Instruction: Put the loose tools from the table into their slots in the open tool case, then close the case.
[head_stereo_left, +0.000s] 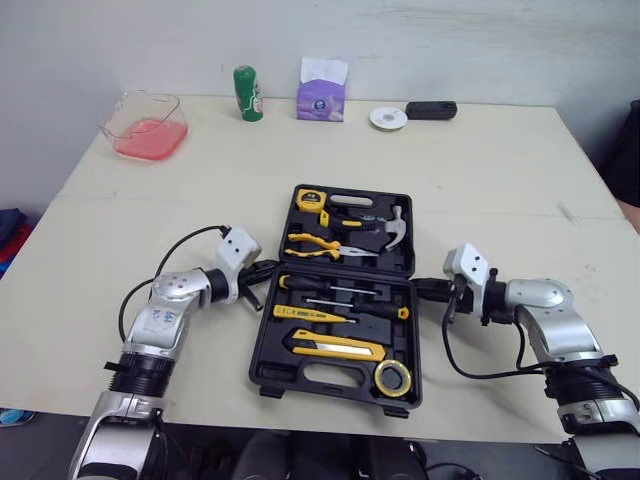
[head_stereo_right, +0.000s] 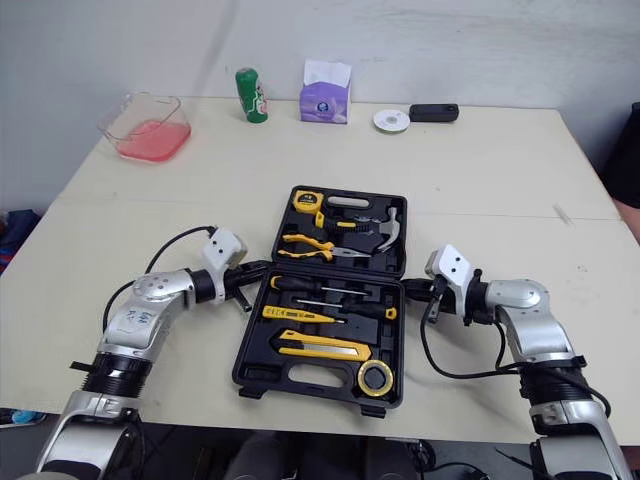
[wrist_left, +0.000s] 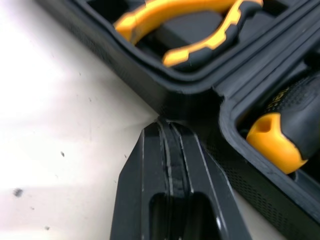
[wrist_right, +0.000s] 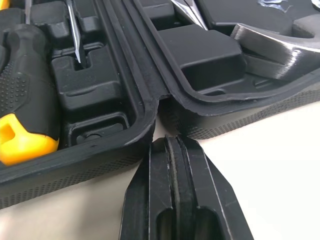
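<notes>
Tool case (head_stereo_left: 340, 290) lies open mid table (head_stereo_left: 480, 180), tools all look slotted. Left gripper (head_stereo_left: 264, 273) and right gripper (head_stereo_left: 422, 291), fingers pressed together, empty, touch its hinge ends. Closing remains.

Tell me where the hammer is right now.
In the head views, the hammer lies in the far half of the tool case, on the robot's right, beside the pliers.
</notes>
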